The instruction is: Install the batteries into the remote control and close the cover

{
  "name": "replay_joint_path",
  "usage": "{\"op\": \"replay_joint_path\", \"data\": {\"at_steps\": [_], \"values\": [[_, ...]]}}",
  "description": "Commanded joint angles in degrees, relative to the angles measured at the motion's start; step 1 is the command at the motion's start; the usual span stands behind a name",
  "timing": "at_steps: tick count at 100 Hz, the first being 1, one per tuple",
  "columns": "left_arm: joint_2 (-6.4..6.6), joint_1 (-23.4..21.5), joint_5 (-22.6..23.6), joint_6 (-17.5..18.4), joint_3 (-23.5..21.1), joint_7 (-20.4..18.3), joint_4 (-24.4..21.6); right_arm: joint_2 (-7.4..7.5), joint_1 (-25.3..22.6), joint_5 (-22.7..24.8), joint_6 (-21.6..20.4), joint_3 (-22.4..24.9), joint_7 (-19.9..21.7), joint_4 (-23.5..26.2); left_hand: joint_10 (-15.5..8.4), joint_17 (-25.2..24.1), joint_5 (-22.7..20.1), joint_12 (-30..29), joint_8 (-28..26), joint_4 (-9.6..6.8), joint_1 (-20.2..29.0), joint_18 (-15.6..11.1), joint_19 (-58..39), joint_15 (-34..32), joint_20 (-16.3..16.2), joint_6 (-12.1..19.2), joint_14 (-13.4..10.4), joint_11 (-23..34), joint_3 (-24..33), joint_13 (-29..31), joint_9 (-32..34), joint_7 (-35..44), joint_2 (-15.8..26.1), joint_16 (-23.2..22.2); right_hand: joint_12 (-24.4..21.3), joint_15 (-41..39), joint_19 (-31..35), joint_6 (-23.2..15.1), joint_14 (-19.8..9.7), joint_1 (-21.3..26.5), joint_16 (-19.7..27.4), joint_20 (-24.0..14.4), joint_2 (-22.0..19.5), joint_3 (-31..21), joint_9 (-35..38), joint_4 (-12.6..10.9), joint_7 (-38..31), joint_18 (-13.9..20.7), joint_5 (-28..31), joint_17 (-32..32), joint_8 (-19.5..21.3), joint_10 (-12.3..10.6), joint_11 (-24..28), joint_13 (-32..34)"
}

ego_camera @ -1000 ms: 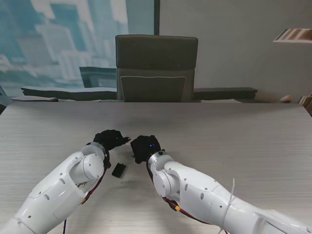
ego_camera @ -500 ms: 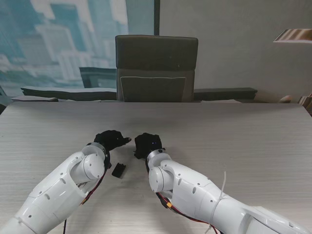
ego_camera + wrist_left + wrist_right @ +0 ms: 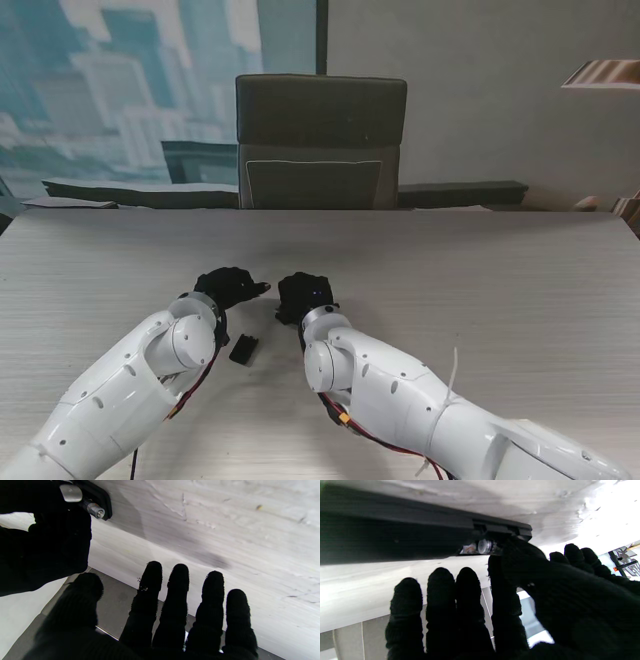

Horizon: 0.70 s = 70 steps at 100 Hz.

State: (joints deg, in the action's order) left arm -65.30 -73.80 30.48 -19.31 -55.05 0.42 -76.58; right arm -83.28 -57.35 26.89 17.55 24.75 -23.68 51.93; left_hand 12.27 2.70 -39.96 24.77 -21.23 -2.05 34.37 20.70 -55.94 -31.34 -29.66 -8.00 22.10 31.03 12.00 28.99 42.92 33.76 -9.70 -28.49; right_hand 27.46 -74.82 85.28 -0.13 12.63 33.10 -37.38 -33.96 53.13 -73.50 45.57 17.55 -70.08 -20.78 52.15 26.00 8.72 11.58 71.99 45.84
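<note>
Item one: surface [image 3: 480, 270], pale wood grain, carrying the loose cover.

Item two: left hand [image 3: 228, 287], black-gloved, hanging over the near-centre of the surface. In the left wrist view its fingers [image 3: 175, 590] are lying straight and spread, with nothing between them.

Item three: right hand [image 3: 302, 297], black-gloved, sitting just to the right of the left hand. In the right wrist view four of its fingers [image 3: 440, 590] are stretching out side by side while its thumb is pressing at the end of the remote control [image 3: 395, 540].

Item four: remote control, long dark body, held in the right hand just above the surface and hidden by the hands in the stand's view. Its battery bay is standing open at one end.

Item five: battery [image 3: 93, 508], metallic, its end cap showing in the bay. The right wrist view is showing a round shiny end [image 3: 483, 546] in the same opening.

Item six: cover [image 3: 243, 349], small dark flat piece, lying loose on the surface nearer to me than the hands, between the two forearms.

Item seven: chair [image 3: 320, 140], dark, standing at the far edge of the surface.
</note>
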Motion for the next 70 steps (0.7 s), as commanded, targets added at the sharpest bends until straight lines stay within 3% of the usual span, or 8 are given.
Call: {"op": "replay_joint_path", "data": {"at_steps": [1,18,23,46,70], "values": [[-0.17,0.1,-0.2,-0.3,0.1,-1.0,-0.2,-0.28,-0.4,0.0,-0.1,-0.3,0.8,-0.4,1.2,-0.8,0.6,-0.4,0.5,-1.33,0.0,-0.9,0.9,0.5,0.7,-0.7,1.2,-0.7,-1.0,-1.3,-0.9,-0.6,2.2,0.3,-0.1,-0.5,1.4,-1.4,0.4,0.7,-0.2,-0.9,-1.5,-0.2,-0.7,-0.7,-0.4,-0.9,0.7,-0.4,0.5,1.1,2.2,0.1],[-0.18,0.1,-0.2,-0.3,0.1,-0.9,-0.1,0.22,-0.7,0.7,0.2,-0.3,0.8,0.1,1.2,-0.8,0.6,-0.4,0.5,-1.35,0.1,-0.9,0.9,0.5,0.7,-0.8,1.1,-0.7,-1.0,-1.3,-0.8,-0.6,2.2,0.3,1.0,0.2,1.0,-0.6,0.3,-1.2,0.0,-0.8,0.2,0.6,-2.4,-0.6,0.4,-0.5,-1.5,-1.2,-0.1,1.3,1.6,-0.9],[-0.18,0.1,-0.2,-0.3,0.1,-1.0,-0.1,0.38,-0.8,0.9,0.3,-0.2,0.9,0.4,1.2,-0.8,0.6,-0.4,0.5,-1.34,0.1,-0.9,0.9,0.5,0.7,-0.9,1.1,-0.7,-1.0,-1.4,-0.9,-0.6,2.2,0.3,4.4,0.6,0.9,-0.3,0.3,-1.7,-0.2,-0.8,0.6,0.6,-2.8,-0.5,0.6,-0.3,-2.4,-1.5,-0.3,1.4,0.2,-1.5],[-0.17,0.1,-0.2,-0.2,0.1,-1.0,-0.1,0.95,-1.1,1.6,0.6,0.2,0.6,1.2,1.2,-0.8,0.6,-0.4,0.5,-1.34,0.1,-0.8,0.9,0.5,0.7,-0.8,1.2,-0.7,-1.1,-1.4,-0.8,-0.6,2.2,0.3,4.8,1.1,0.6,-0.6,0.1,-3.1,-0.1,-0.7,1.4,1.3,-4.1,-0.4,0.5,0.1,-5.5,-2.3,0.1,1.7,-0.5,-2.4],[-0.15,0.2,-0.3,-0.2,0.2,-1.2,-0.1,1.45,-1.2,2.2,0.6,0.6,0.3,2.0,1.2,-0.9,0.5,-0.4,0.4,-1.35,0.1,-0.9,0.9,0.5,0.7,-0.6,1.1,-0.7,-1.1,-1.4,-0.9,-0.6,2.3,0.3,5.3,1.3,0.5,-0.3,0.0,-8.2,-0.3,-0.6,-1.5,3.7,-4.7,-2.0,1.9,0.4,-6.2,-2.7,1.9,2.0,-0.8,-2.8]]}}
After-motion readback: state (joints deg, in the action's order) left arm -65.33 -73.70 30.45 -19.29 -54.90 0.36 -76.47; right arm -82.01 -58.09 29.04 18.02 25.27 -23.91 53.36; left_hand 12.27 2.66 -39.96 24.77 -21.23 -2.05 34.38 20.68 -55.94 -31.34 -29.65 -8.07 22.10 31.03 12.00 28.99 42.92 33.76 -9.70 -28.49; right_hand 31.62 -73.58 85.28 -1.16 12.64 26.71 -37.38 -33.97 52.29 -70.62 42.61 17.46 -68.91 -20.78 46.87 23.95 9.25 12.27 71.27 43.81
